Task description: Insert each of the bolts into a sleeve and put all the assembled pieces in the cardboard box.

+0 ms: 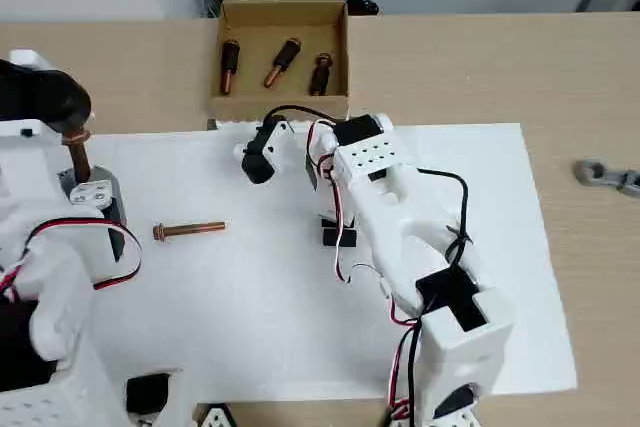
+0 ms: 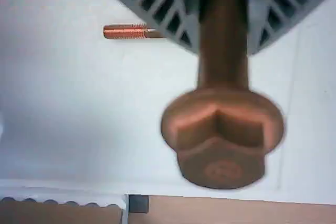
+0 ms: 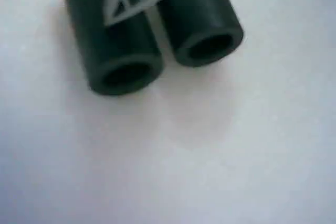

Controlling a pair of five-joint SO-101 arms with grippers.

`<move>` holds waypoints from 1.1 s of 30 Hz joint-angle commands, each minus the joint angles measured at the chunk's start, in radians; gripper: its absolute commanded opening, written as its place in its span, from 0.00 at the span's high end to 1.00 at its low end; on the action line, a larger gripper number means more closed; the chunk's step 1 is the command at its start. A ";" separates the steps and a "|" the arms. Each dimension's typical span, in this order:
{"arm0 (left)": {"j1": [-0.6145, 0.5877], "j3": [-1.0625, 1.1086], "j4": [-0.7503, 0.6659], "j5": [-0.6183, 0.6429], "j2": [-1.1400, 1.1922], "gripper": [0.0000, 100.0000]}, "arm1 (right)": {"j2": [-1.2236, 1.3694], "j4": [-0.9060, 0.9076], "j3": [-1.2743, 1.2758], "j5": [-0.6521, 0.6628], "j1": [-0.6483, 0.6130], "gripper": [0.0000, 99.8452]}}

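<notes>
White arms (image 1: 400, 207), black motors (image 1: 452, 297), red-black cables (image 1: 118, 272)

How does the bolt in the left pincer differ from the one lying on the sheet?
The held bolt is clamped by its shank in the left pincer; the loose bolt lies free on the white sheet. Seen from above, the held bolt runs front to back, the loose bolt crosswise. Both are copper-coloured, flange-headed and without a sleeve.

From my console I count two bare bolts (image 1: 77, 152) (image 1: 190, 230) and two empty sleeves (image 3: 121, 51) (image 3: 202, 19). Three assembled pieces (image 1: 230, 65) (image 1: 283, 60) (image 1: 321, 74) lie in one cardboard box (image 1: 283, 12).
</notes>
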 commanded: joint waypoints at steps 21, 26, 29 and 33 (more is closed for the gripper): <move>-0.008 0.004 -0.025 -0.002 -0.014 0.99 | -0.171 0.363 -0.043 -0.037 -0.038 0.70; -0.008 0.004 -0.025 -0.002 -0.014 0.99 | -0.173 0.364 -0.021 -0.049 -0.105 0.70; -0.008 0.004 -0.023 -0.002 -0.014 0.99 | -0.176 0.364 0.029 -0.049 -0.153 0.70; -0.008 0.004 -0.023 -0.002 -0.014 0.99 | -0.165 0.352 0.074 -0.049 -0.157 0.70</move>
